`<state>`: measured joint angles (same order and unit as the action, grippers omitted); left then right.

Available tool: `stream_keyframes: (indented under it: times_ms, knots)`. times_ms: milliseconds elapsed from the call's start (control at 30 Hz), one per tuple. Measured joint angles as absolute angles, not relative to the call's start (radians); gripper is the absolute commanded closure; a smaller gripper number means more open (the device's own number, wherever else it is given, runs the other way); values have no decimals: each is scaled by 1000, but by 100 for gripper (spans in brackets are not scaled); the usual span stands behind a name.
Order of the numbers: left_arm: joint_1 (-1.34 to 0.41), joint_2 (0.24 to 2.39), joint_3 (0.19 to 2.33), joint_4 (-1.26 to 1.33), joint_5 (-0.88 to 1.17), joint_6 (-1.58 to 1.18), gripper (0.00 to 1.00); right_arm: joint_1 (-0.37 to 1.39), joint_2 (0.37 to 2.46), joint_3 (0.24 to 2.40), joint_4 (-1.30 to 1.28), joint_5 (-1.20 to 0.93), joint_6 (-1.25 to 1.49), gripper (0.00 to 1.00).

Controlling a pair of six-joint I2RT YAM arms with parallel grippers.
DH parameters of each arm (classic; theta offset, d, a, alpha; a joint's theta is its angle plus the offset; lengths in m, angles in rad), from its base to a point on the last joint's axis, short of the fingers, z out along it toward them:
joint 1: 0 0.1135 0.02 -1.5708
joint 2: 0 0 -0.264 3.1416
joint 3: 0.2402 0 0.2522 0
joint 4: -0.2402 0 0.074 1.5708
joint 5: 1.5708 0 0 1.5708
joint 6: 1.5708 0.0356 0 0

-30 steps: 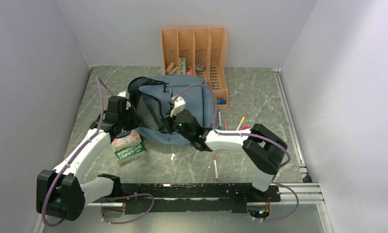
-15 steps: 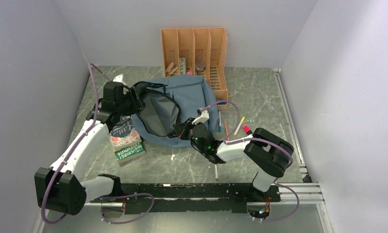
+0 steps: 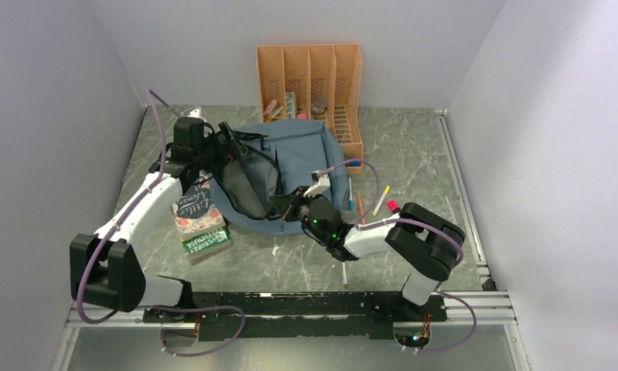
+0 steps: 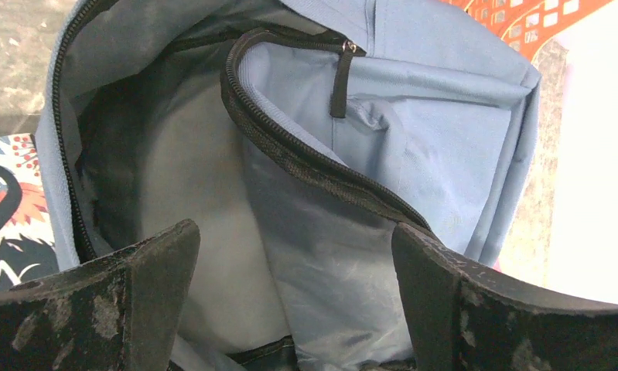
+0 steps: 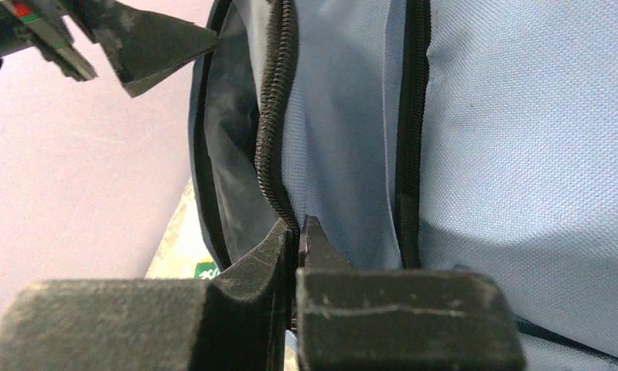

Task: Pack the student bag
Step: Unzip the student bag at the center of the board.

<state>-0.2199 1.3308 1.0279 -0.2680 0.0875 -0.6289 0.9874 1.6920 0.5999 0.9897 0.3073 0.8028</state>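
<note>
the large soft dusty-blue fabric backpack point(image 3: 309, 147) lies mid-table, far edge at the orange slotted plastic organizer point(image 3: 309, 73), markers to its right. left gripper point(image 4: 294, 232) gapes empty over its mouth; right gripper point(image 5: 298, 232) clenches its black zip edge point(image 5: 271, 131).

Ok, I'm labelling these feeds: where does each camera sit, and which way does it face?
Top external: above and behind the robot, looking down on the table; both arms show, reaching to the student bag.
Left wrist: on the left arm, facing into the bag's open mouth; the open left gripper frames it.
Right wrist: on the right arm, facing the zip edge that the right gripper pinches.
Shared: both wrist views show the bag's zip opening.
</note>
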Motion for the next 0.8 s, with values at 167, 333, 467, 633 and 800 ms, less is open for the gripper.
stream_keyframes:
  times_ms: [167, 333, 467, 633, 800]
  knots:
    - [-220, 1381, 1037, -245, 89, -689, 3, 987, 1712, 600, 1013, 279, 776, 100]
    - [-222, 1423, 1069, -213, 97, -739, 3, 987, 1726, 600, 1030, 249, 744, 100]
    - [-224, 1430, 1084, -203, 100, -772, 3, 987, 1734, 601, 1034, 229, 721, 100]
    - [-226, 1436, 1086, -194, 109, -794, 32, 987, 1737, 610, 1034, 210, 691, 97]
    - [-226, 1468, 1086, -183, 135, -786, 72, 987, 1737, 624, 1030, 183, 629, 78]
